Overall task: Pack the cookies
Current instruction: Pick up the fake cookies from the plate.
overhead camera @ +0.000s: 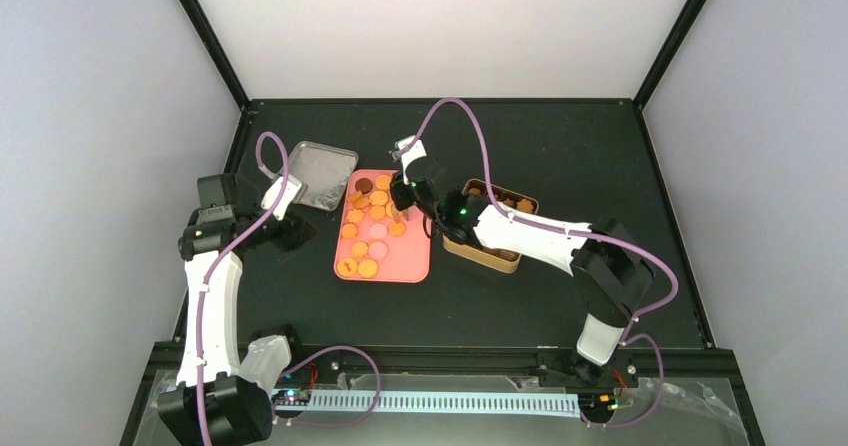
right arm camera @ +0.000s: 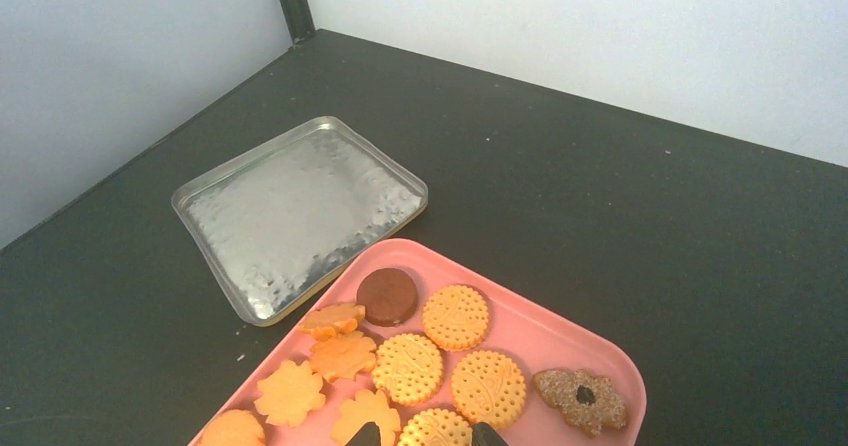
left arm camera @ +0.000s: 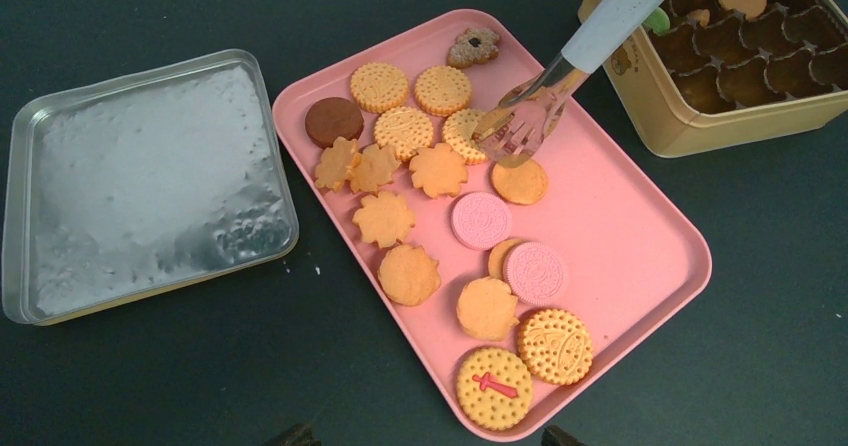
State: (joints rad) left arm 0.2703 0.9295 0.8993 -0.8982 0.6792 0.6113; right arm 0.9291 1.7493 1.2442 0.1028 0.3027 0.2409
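Right gripper (right arm camera: 425,434) lowered over the far end of the pink tray (left arm camera: 640,216), at one round orange biscuit. Whether its fingertips hold anything there cannot be told.

Cookies (left arm camera: 403,131): the great majority lie loose on the tray. They are round and scalloped orange pieces, two pink, one dark brown, and one jam-centred piece at the tray's far rim.

Gold tin (left arm camera: 700,126), just beside the tray's right edge: a few pieces, among them one orange and one green, sit in its brown cups (left arm camera: 760,71). Most cups in view are empty.

Silver lid (left arm camera: 150,186), inside up, lies just beside the tray's left edge.

Left gripper (left arm camera: 430,434), spread and holding nothing, hovers on the lid side of the tray. All rests on the dark desk (left arm camera: 150,386).

Judged progress: early. Packing has begun, but nearly the whole tray is yet to be transferred, and the lid is not fitted.
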